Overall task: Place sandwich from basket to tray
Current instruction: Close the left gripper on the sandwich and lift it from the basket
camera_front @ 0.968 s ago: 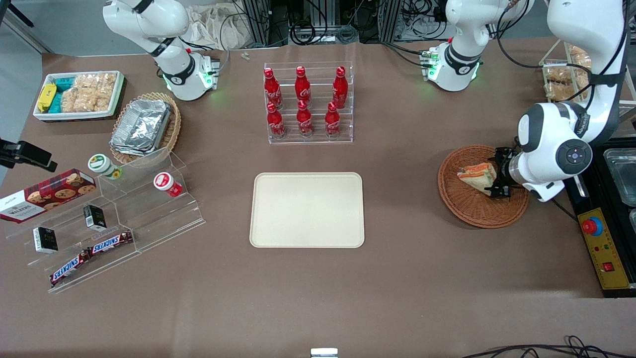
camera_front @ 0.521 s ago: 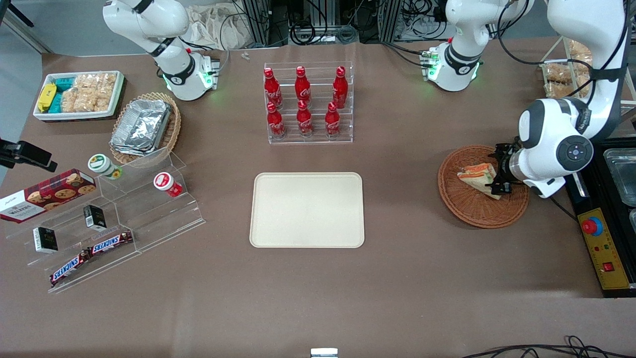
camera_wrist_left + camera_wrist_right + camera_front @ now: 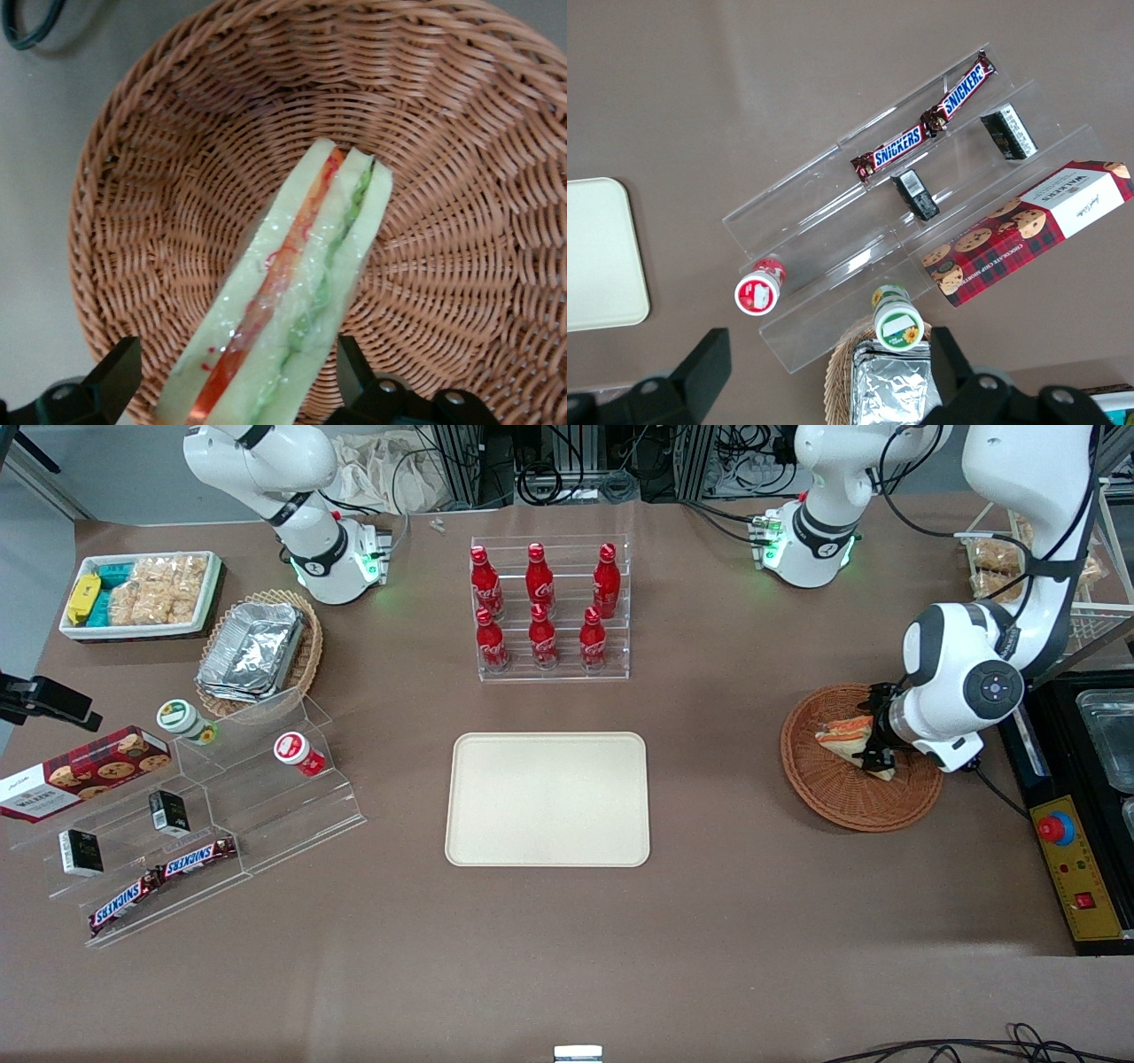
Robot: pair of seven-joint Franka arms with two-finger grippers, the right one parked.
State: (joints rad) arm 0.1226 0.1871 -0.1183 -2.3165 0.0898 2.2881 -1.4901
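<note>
The sandwich [image 3: 844, 733], a wrapped white-bread wedge with orange and green layers, lies in the round reddish-brown wicker basket [image 3: 833, 802] toward the working arm's end of the table. My left gripper [image 3: 873, 733] is low over the basket, open, with one finger on each side of the sandwich. The wrist view shows the sandwich [image 3: 301, 283] lying between the two black fingertips [image 3: 120, 385], with a small gap on one side, over the basket's weave [image 3: 159, 177]. The cream tray [image 3: 547, 799] lies flat at the table's middle with nothing on it.
A clear rack of red cola bottles [image 3: 545, 607] stands farther from the front camera than the tray. A yellow-faced control box with a red stop button [image 3: 1056, 828] sits beside the basket. Tiered acrylic shelves with snacks [image 3: 204, 815], a foil-container basket [image 3: 257, 651] and a white tub [image 3: 142, 593] lie toward the parked arm's end.
The left arm has come down a little over the basket, bringing its fingers lower toward the sandwich. The sandwich and basket have stayed in place.
</note>
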